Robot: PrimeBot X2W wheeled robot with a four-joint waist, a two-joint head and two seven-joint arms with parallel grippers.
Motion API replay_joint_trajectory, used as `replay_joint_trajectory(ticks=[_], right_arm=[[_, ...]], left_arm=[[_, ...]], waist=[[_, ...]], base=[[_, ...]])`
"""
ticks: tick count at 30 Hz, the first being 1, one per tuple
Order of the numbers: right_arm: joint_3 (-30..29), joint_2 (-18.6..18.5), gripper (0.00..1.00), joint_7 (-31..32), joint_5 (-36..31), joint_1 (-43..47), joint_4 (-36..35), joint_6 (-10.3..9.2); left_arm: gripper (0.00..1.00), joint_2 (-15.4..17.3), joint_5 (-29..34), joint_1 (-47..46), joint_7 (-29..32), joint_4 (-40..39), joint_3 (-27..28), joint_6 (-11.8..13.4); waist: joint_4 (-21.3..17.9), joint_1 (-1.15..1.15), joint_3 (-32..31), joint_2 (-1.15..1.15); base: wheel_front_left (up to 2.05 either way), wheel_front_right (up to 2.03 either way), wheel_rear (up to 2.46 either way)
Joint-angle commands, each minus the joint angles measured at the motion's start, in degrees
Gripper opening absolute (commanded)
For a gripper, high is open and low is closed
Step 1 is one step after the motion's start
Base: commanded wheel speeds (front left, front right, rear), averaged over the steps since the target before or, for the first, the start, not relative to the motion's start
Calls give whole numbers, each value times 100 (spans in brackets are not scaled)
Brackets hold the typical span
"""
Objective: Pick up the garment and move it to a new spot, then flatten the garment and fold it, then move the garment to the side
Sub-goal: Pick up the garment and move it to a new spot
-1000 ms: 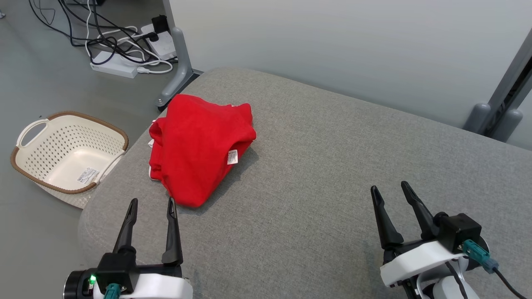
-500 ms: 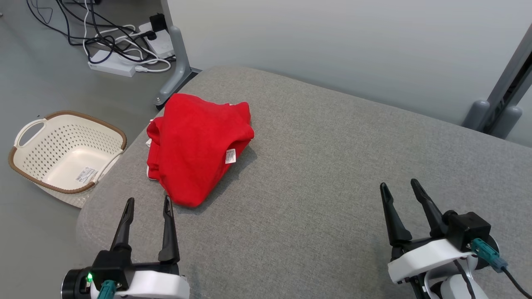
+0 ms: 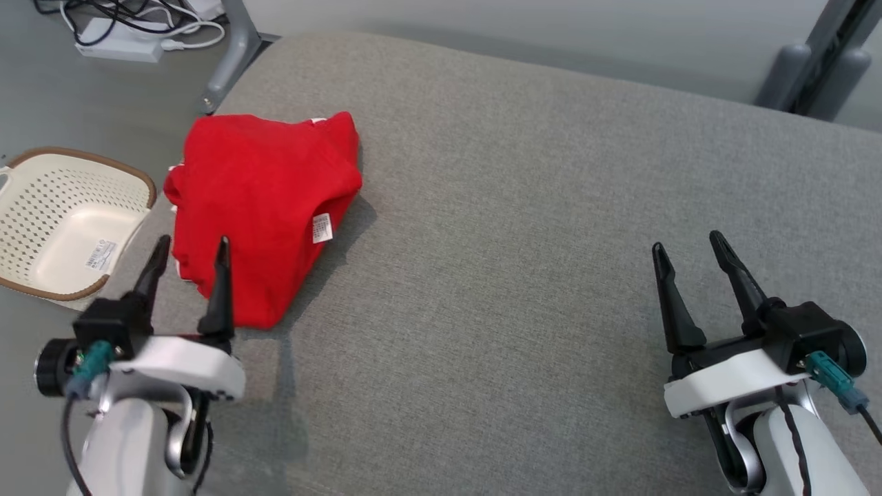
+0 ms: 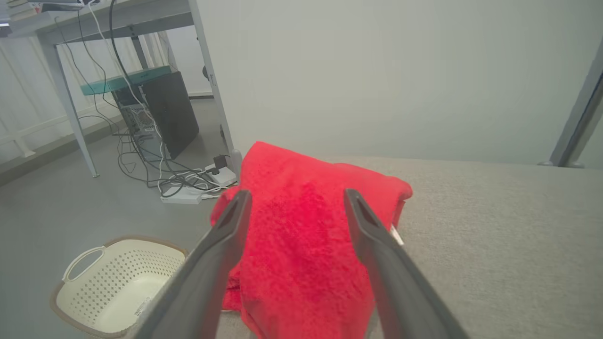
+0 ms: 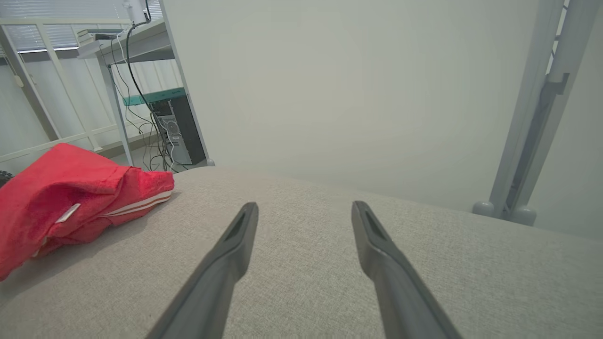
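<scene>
Lab or office corner — metal-legged desk [image 4: 155,16], computer tower [image 4: 172,113], tangled cables [image 4: 155,175], power strip [image 4: 181,198] on grey floor [image 4: 47,207]

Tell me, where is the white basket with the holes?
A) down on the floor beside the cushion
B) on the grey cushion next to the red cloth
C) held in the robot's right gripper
A: the basket sits on the floor, off the edge of the grey cushion that holds the red garment.
</scene>
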Motion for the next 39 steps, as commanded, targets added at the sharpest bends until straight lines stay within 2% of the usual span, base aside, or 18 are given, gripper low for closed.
replay_joint_trajectory(ticks=[1,7,11,19,27,28,29,39], right_arm=[[19,-68,100,32,-107,-144,-76,11],[63,-114,100,84,-196,-316,-150,11],[106,-121,100,120,-237,-396,-185,11],[117,-111,100,123,-292,-443,-222,11],[119,-100,100,115,-333,-455,-240,10],[117,-98,100,114,-332,-459,-232,11],[115,-95,100,114,-331,-462,-223,11],[114,-50,100,88,-288,-380,-76,10]], left_arm=[[100,128,-302,-552,265,365,153,-201],[100,520,-628,-1570,1158,1211,176,-480],[100,780,-668,-2098,1704,1690,82,-545],[100,969,-807,-2658,2326,2418,-73,-619],[98,1044,-1002,-2905,2668,2980,-311,-676],[36,1048,-1031,-2909,2689,3039,-315,-678],[0,1047,-1056,-2919,2687,3084,-328,-681],[0,1089,-1100,-3009,2191,3206,-426,-665]], waist=[[-301,0,452,0],[-524,0,799,0],[-657,0,959,0],[-797,0,1136,0],[-857,0,1227,0],[-860,0,1229,0],[-862,0,1230,0],[-813,0,1019,0]], base=[[0,0,0],[0,0,0],[0,0,0],[0,0,0],[0,0,0],[0,0,0],[0,0,0],[0,0,0]])
